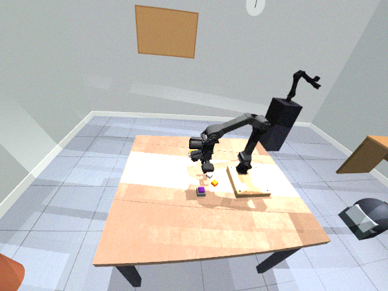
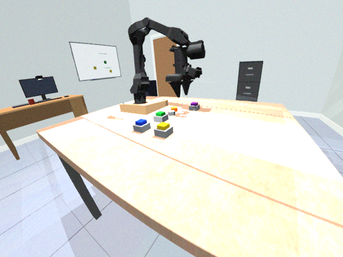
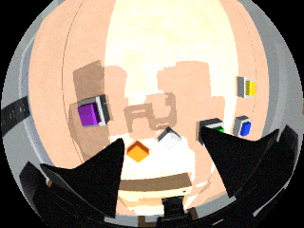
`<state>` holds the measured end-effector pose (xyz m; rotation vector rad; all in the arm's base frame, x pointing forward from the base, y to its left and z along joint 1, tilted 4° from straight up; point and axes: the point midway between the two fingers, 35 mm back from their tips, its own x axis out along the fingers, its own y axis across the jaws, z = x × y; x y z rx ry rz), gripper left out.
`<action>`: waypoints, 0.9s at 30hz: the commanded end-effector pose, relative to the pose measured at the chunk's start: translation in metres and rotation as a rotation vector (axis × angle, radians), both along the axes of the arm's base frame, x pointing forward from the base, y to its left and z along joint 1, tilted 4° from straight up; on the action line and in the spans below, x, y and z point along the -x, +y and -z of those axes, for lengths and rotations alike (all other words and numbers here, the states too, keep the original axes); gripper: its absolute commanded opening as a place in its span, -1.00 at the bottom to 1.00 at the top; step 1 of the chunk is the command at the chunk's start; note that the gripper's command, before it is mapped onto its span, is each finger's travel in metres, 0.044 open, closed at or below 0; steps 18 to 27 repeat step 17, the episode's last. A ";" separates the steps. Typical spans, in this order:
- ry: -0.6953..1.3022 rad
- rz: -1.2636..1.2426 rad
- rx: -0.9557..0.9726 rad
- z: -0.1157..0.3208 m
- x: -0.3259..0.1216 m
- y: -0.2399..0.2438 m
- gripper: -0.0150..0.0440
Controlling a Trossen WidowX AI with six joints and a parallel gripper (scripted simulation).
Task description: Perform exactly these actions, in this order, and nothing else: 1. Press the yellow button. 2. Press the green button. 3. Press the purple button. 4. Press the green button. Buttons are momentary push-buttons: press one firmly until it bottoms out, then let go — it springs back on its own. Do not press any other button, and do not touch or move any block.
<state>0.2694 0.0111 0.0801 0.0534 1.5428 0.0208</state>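
My gripper (image 2: 182,95) (image 3: 163,137) is open and empty, high above the table, between the purple and green buttons in the wrist view. The purple button (image 1: 200,190) (image 2: 194,104) (image 3: 88,115) stands left of both fingers in the wrist view. The green button (image 2: 160,113) (image 3: 218,129) is partly hidden behind the right finger there, and hidden by the arm in the top view. The yellow button (image 2: 163,126) (image 3: 250,88) stands at the wrist view's far right. No button is being touched.
A blue button (image 2: 141,121) (image 3: 245,128) stands near the yellow one. An orange block (image 1: 214,182) (image 2: 173,108) (image 3: 138,151) and a whitish block (image 1: 209,176) (image 2: 172,113) (image 3: 170,138) lie between the purple and green buttons. The arm stands on a wooden base (image 1: 253,193) (image 2: 133,108).
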 end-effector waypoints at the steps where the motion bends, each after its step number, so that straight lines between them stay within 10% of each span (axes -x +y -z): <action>1: -0.001 0.001 -0.013 -0.016 -0.007 0.052 0.86; 11: 0.023 0.002 -0.040 -0.047 0.019 0.171 0.86; 27: 0.025 0.002 -0.040 -0.049 0.021 0.175 0.86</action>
